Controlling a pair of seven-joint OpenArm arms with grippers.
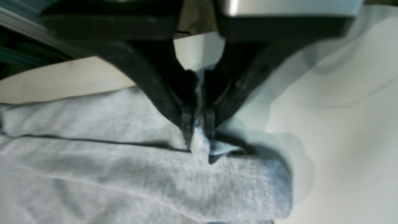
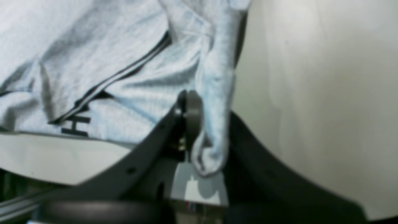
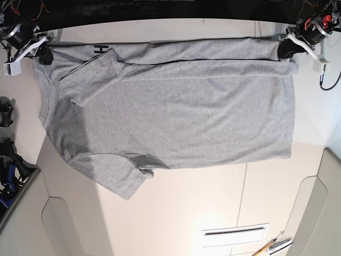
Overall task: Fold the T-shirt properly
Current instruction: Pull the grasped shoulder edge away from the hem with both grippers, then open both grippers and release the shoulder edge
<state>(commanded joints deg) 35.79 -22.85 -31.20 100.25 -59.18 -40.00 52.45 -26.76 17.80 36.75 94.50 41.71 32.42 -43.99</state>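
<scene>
Just a plain white table under everything, with a slot-like vent and a couple of small tools sitting well away from both grippers.

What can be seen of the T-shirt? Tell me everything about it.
The T-shirt is heather-grey, soft knit, short-sleeved with a ribbed crew neck. It lies spread on the white table, collar toward the base view's left. Its far long edge is folded over, showing a black letter H. Both far corners are pinched: the right gripper at the shoulder end, the left gripper at the hem end. The near sleeve lies flat.
</scene>
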